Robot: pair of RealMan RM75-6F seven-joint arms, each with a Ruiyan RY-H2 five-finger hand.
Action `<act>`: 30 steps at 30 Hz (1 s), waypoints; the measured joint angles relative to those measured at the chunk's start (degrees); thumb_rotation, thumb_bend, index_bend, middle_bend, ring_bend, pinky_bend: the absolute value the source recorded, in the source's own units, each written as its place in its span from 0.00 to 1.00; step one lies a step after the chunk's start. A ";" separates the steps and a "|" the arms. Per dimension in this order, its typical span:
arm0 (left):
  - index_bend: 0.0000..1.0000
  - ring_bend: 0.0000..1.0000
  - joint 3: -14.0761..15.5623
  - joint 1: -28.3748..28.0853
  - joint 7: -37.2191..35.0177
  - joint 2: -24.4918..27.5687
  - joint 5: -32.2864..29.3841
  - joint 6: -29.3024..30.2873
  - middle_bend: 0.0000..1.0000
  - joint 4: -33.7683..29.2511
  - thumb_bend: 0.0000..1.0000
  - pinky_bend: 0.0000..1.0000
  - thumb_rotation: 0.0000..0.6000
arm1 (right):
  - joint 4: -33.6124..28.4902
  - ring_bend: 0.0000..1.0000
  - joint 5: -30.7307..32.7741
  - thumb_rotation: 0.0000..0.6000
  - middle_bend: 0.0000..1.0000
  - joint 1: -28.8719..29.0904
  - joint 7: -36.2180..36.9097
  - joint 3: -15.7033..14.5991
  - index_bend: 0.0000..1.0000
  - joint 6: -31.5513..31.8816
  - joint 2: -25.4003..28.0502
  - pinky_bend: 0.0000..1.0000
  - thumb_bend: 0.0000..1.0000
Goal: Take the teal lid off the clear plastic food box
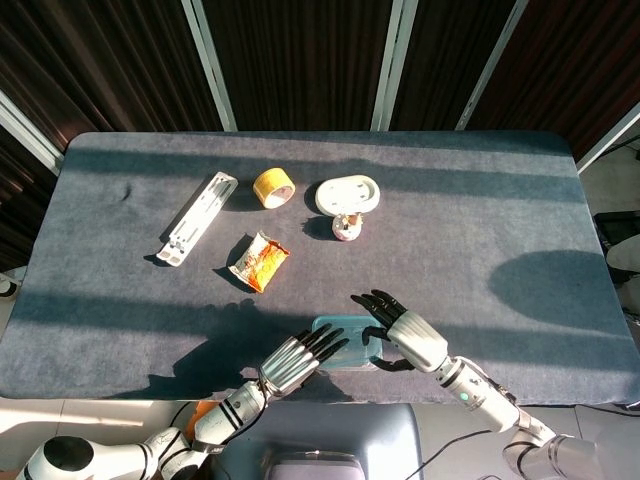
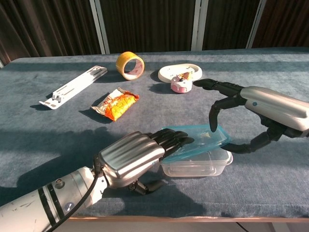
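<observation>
The clear plastic food box (image 2: 198, 168) stands near the table's front edge. Its teal lid (image 2: 200, 140) (image 1: 343, 330) is tilted, with the right side raised off the box and the left side still low. My right hand (image 2: 263, 108) (image 1: 412, 338) pinches the lid's right edge, one fingertip on top and the thumb underneath. My left hand (image 2: 130, 159) (image 1: 290, 362) rests on the lid's left end. Its fingers lie over the lid's left part and its thumb hangs clear of the box.
Further back lie an orange snack packet (image 2: 117, 105), a yellow tape roll (image 2: 130, 65), a white plastic strip (image 2: 73, 87), a white oval dish (image 2: 180, 72) and a small pink object (image 2: 180, 83). The box sits close to the table's front edge (image 2: 193, 218).
</observation>
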 measured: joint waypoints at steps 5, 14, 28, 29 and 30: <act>0.00 0.39 0.11 0.19 0.12 0.44 0.31 0.41 0.38 -0.42 0.27 0.22 1.00 | 1.16 0.00 0.16 1.00 0.08 0.36 -0.69 0.55 0.64 -0.02 -0.94 0.00 0.44; 0.00 0.26 -0.44 0.30 -1.12 1.33 0.98 2.14 0.30 -1.28 0.27 0.09 1.00 | 3.02 0.00 -0.21 1.00 0.12 0.74 -0.97 0.54 0.75 0.26 -3.21 0.00 0.54; 0.00 0.00 -0.67 0.62 -5.49 2.12 2.90 6.00 0.00 -1.88 0.27 0.00 1.00 | 4.05 0.00 -1.05 1.00 0.16 0.51 -2.92 1.46 0.80 4.56 -4.55 0.00 0.61; 0.00 0.00 -0.77 0.64 -6.70 2.07 3.17 6.73 0.00 -1.64 0.27 0.00 1.00 | 4.07 0.00 -1.12 1.00 0.17 0.50 -3.08 1.59 0.80 4.90 -4.54 0.01 0.61; 0.00 0.00 -0.88 0.65 -7.65 2.03 3.40 7.41 0.00 -1.38 0.27 0.00 1.00 | 4.07 0.00 -1.18 1.00 0.17 0.50 -3.16 1.72 0.81 5.22 -4.51 0.01 0.61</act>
